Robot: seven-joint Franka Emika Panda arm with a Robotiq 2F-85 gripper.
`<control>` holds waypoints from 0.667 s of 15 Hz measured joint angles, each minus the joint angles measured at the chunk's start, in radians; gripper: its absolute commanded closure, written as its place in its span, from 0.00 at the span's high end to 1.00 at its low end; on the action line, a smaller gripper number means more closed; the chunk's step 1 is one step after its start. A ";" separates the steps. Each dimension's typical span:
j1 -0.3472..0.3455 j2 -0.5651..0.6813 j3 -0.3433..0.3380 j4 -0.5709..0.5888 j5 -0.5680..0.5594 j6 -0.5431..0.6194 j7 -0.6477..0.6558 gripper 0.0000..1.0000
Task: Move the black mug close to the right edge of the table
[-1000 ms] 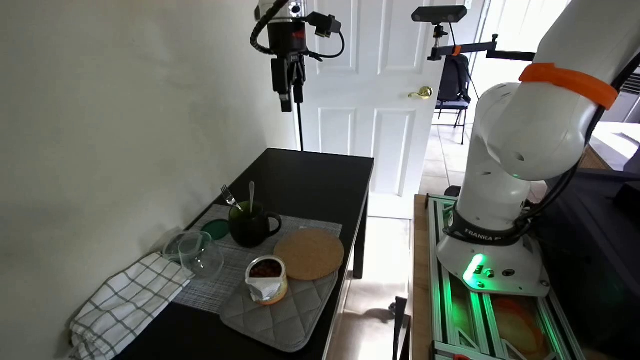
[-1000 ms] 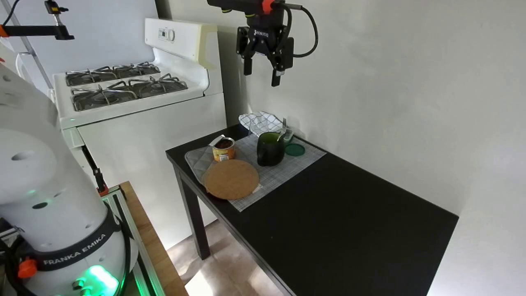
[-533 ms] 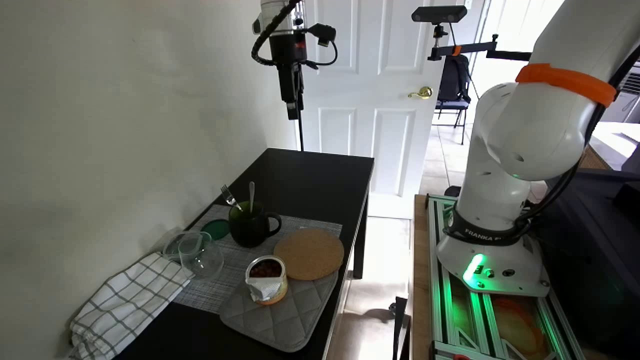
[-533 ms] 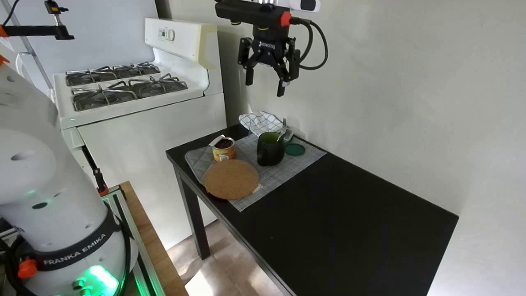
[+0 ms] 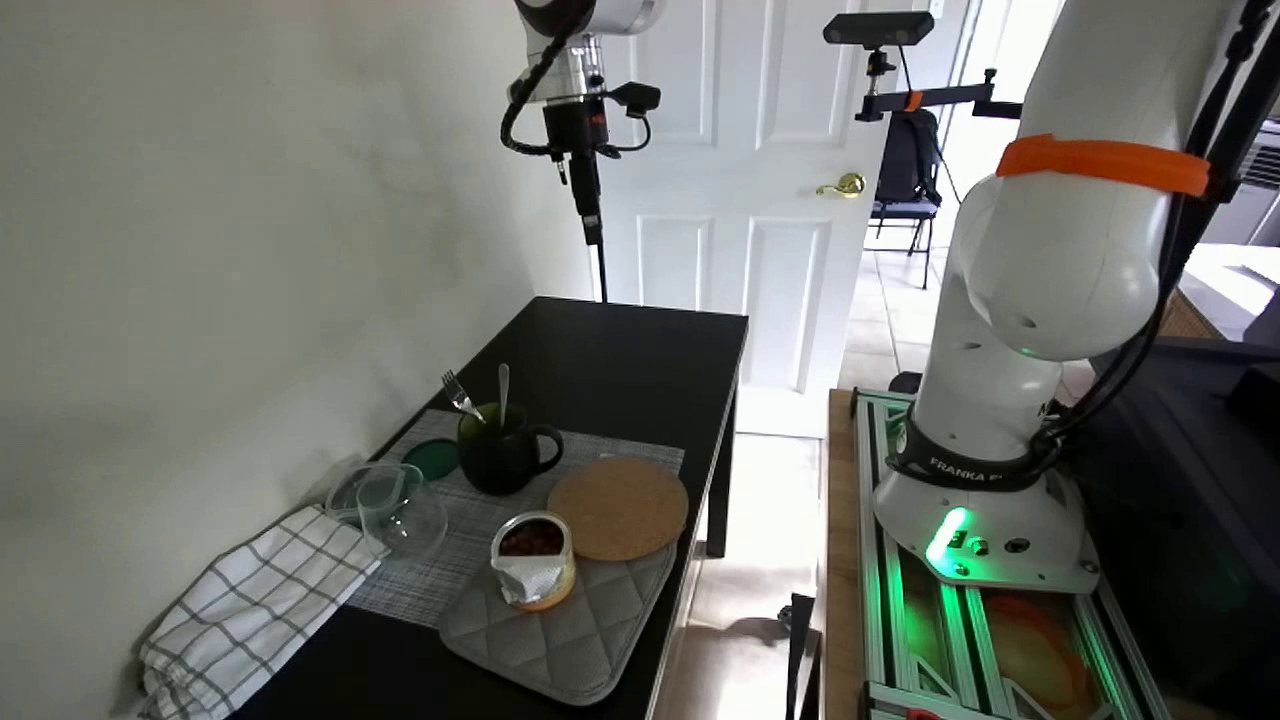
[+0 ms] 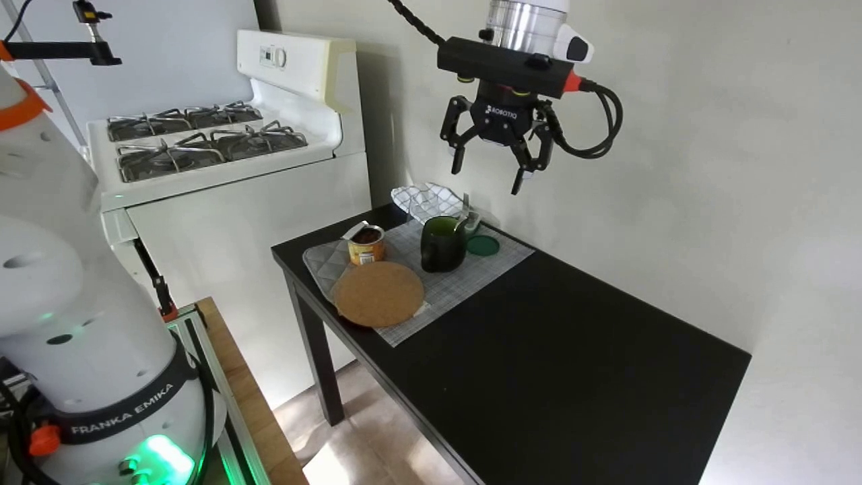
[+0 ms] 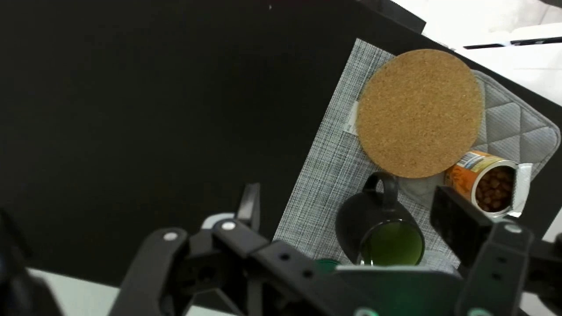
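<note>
The black mug (image 5: pixel 500 458) stands upright on the grey mat, handle at its side, with a fork and a spoon sticking out. Its inside is green. It shows in both exterior views (image 6: pixel 443 249) and in the wrist view (image 7: pixel 362 219), where my gripper hides part of its rim. The table (image 5: pixel 620 350) has a glossy black top and also shows in an exterior view (image 6: pixel 572 384) and in the wrist view (image 7: pixel 175 109). My gripper (image 6: pixel 487 178) is open and empty, well above the table. It also shows edge-on in an exterior view (image 5: pixel 593 235).
Beside the mug lie a cork disc (image 5: pixel 620 505), an open can (image 5: pixel 535 575) on a grey quilted pad (image 5: pixel 570 655), clear cups (image 5: pixel 405 520), a green lid (image 6: pixel 483 245) and a checked cloth (image 5: pixel 260 600). A wall runs along the table's long side. A stove (image 6: pixel 249 202) stands at one end.
My gripper has moved down and, in an exterior view, to the right, staying open. Its tilt has changed slightly. The mug and the other things have not moved.
</note>
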 measured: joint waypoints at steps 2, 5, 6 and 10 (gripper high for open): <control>-0.003 0.004 0.005 0.000 0.000 0.000 0.000 1.00; -0.003 -0.005 0.014 -0.003 0.000 0.000 0.002 1.00; -0.003 -0.006 0.014 -0.004 0.000 0.000 0.002 1.00; -0.003 -0.006 0.014 -0.004 0.000 0.000 0.002 1.00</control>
